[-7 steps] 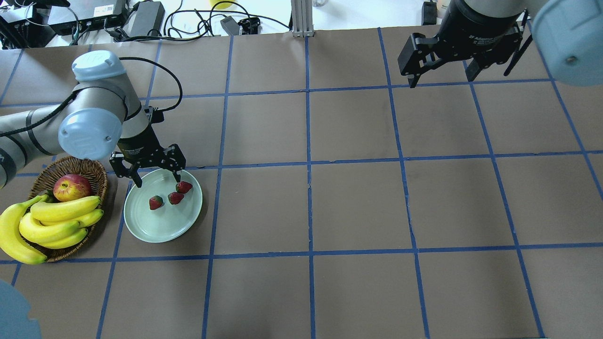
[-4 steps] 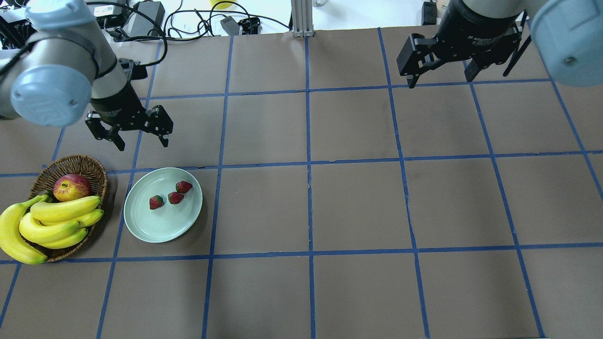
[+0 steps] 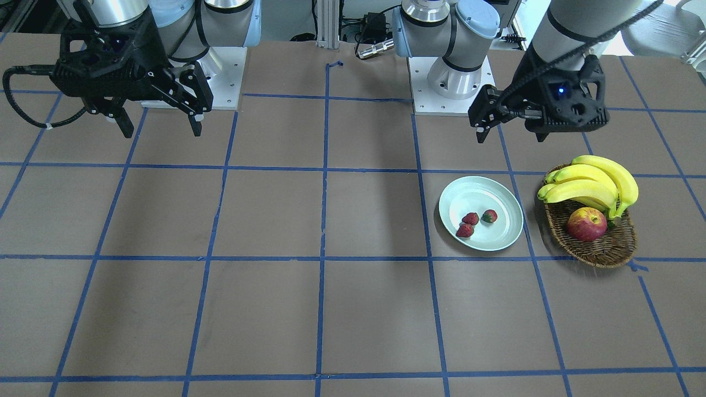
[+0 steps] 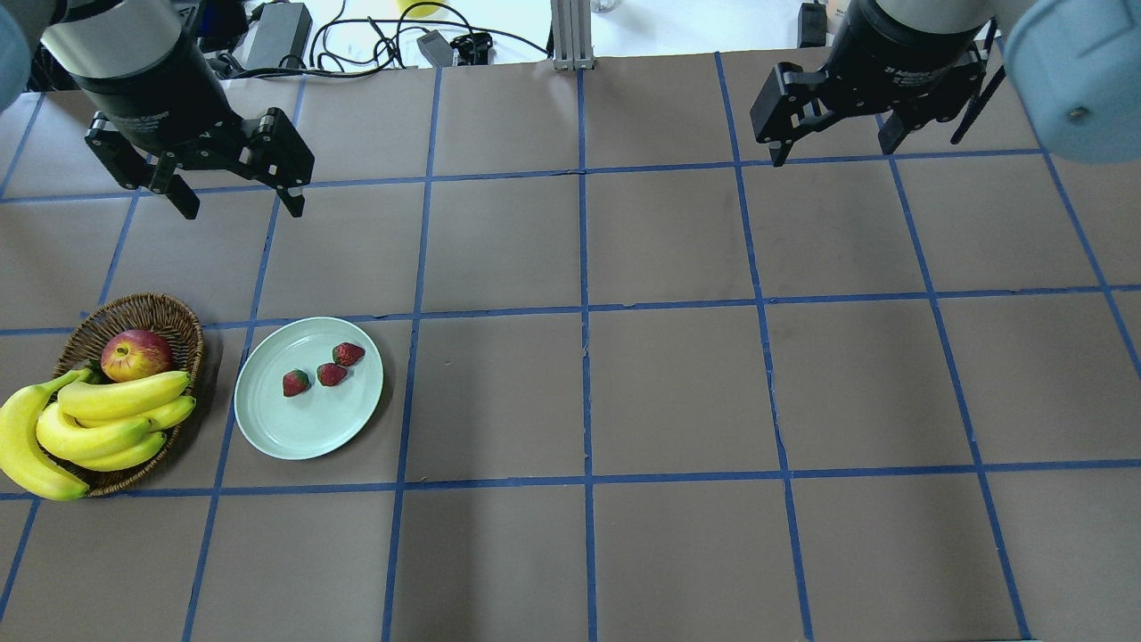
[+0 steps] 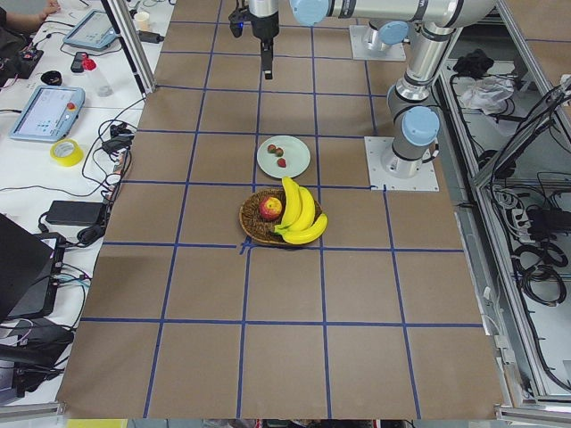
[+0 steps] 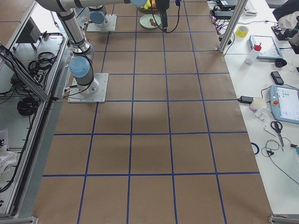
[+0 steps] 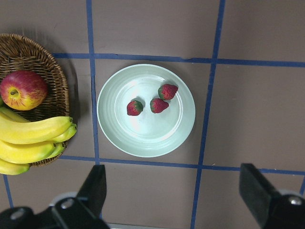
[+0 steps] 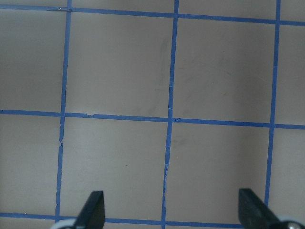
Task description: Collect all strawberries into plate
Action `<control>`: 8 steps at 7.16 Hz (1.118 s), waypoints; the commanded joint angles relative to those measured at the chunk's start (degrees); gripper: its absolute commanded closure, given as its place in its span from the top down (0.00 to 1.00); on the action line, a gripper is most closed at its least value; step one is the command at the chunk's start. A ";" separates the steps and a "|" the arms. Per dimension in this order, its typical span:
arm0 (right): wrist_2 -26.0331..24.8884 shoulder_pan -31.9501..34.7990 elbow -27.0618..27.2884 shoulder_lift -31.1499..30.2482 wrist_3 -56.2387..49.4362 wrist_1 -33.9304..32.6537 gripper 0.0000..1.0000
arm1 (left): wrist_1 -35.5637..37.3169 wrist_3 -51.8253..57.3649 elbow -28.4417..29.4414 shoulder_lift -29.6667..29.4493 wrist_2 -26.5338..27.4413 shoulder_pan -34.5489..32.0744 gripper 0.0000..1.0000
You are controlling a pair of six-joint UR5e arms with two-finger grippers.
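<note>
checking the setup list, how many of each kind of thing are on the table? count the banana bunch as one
strawberries: 3
plate: 1
apple: 1
banana bunch: 1
wicker basket: 1
total: 7

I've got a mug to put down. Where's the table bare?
Bare: every square right of the plate, across to below the right claw. Crowded: the robot's left edge, where basket and plate sit side by side.
</note>
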 commanded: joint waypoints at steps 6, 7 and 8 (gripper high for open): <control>-0.02 -0.11 -0.03 0.04 0.00 0.00 1.00 | 0.07 -0.99 -3.86 3.34 -1.20 -1.93 1.00; -0.02 0.06 -0.03 0.04 0.00 0.00 1.00 | 0.76 -1.08 -4.03 3.26 -1.38 -1.85 1.00; -0.02 -0.11 -0.03 0.04 0.00 0.00 1.00 | 0.77 -0.99 -4.12 3.34 -1.20 -1.84 1.00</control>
